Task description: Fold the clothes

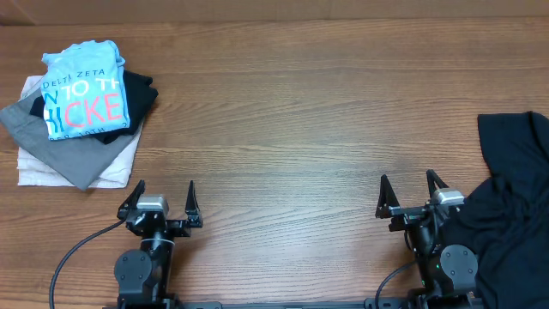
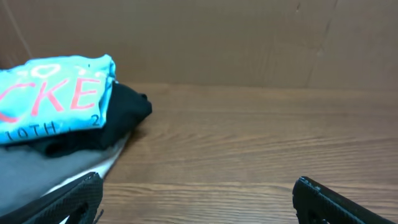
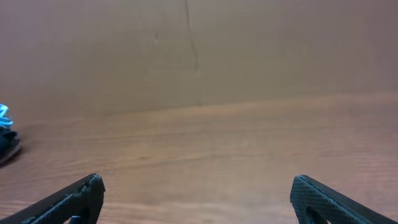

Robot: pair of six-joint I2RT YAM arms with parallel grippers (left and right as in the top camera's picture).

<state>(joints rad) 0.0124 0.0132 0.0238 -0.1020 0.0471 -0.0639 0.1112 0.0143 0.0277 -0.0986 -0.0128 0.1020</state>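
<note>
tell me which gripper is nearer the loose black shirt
Right. The right gripper sits close beside the black shirt; the left gripper is far across the table.

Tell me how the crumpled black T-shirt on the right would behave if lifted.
The crumpled black cotton T-shirt lies in soft folds, so it would probably hang limp. It looks thin, likely light. It spreads wide, so one pinch may leave the rest trailing.

You get the crumpled black cotton T-shirt [image 1: 515, 232] cut off by the overhead view's right and bottom edges, its outline untellable, and the folded light blue printed T-shirt [image 1: 86, 90] covers most of the dark folded garment [image 1: 141, 93] under it.
</note>
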